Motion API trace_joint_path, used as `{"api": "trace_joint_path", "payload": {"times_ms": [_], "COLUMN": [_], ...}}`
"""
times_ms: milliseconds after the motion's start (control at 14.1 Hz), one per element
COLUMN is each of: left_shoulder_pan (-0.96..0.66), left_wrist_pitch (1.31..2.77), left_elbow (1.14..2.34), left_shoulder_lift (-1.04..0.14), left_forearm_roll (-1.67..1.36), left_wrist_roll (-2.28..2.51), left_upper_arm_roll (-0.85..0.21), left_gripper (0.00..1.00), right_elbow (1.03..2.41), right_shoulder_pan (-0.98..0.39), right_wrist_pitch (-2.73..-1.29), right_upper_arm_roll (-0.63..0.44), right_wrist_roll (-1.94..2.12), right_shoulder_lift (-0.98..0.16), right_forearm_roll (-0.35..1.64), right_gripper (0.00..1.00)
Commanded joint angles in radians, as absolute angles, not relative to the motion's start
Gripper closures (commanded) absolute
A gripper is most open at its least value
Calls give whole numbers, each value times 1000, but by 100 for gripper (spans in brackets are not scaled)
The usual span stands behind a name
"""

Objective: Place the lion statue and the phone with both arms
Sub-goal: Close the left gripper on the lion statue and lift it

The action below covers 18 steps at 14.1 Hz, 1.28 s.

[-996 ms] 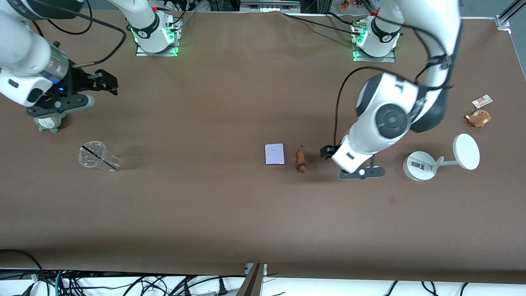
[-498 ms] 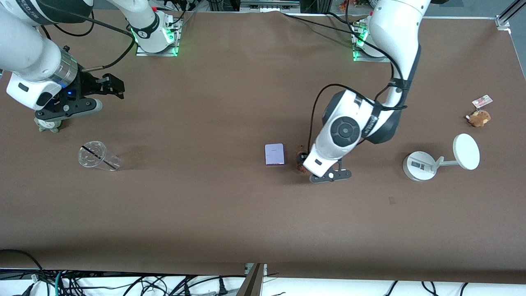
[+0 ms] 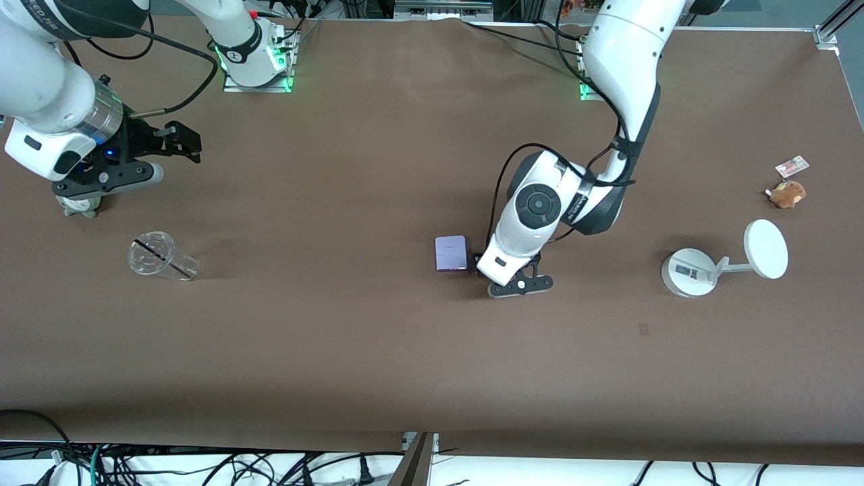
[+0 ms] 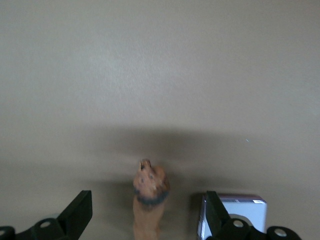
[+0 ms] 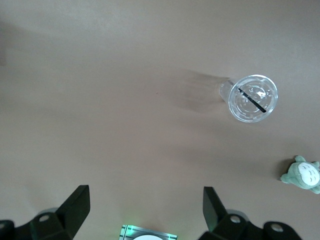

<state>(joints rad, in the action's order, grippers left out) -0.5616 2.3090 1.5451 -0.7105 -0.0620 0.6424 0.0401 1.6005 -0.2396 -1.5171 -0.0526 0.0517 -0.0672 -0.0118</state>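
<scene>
Left gripper (image 4: 145, 220) is low over the lion statue (image 4: 149, 197), jaws spread wide with nothing clamped — the wrist view shows the statue lying on the bench (image 3: 337, 337) in the gap between the two fingers (image 4: 77, 212), not touching either. In the front view the statue is hidden under the left arm's wrist.

Phone (image 3: 451, 253) lies flat on the bench just beside the statue, toward the right arm's end; one corner of it shows in the left wrist view next to one of the fingers.

Right gripper (image 3: 172, 138) is up in the air at the right arm's end of the bench, also released and empty, over bare bench beside the grey-green plush toy (image 3: 79, 206). That arm waits.

Other items:
- clear plastic cup (image 3: 160, 256) with a black straw across its lid, standing upright, nearer the front camera than the plush toy
- white stand with a disc (image 3: 725, 263) toward the left arm's end
- small brown plush (image 3: 787, 194) with a tag (image 3: 791, 165), farther from the front camera than the stand
</scene>
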Motion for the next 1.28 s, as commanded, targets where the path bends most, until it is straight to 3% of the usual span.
{"api": "trace_joint_path", "payload": {"times_ms": [0, 711, 782, 925, 1138, 1209], "left_shoulder_pan": [-584, -617, -623, -623, -621, -614], "left_wrist_pitch": [2338, 2373, 2373, 2373, 2368, 2364], "left_elbow": [1548, 1591, 1598, 1608, 1608, 1608], "left_shoulder_lift": [-729, -749, -747, -739, -736, -724], "left_forearm_roll": [-18, 32, 34, 41, 41, 41], "left_wrist_roll": [649, 652, 652, 652, 658, 657], "left_upper_arm_roll": [55, 55, 55, 55, 54, 54], "left_gripper": [0, 0, 7, 52, 100, 100], "right_elbow": [1578, 1578, 1578, 1578, 1578, 1578], "right_shoulder_pan": [-241, -239, -238, -238, -238, -238], "right_wrist_pitch": [-1502, -1496, -1496, -1497, -1502, -1503], "right_upper_arm_roll": [-54, -55, -55, -55, -55, -55], "right_wrist_roll": [54, 55, 57, 55, 55, 55], "right_shoulder_lift": [-75, -75, -75, -75, -75, -75], "right_forearm_roll": [-12, -12, -11, -11, -11, -11], "right_gripper": [0, 0, 0, 0, 0, 0]}}
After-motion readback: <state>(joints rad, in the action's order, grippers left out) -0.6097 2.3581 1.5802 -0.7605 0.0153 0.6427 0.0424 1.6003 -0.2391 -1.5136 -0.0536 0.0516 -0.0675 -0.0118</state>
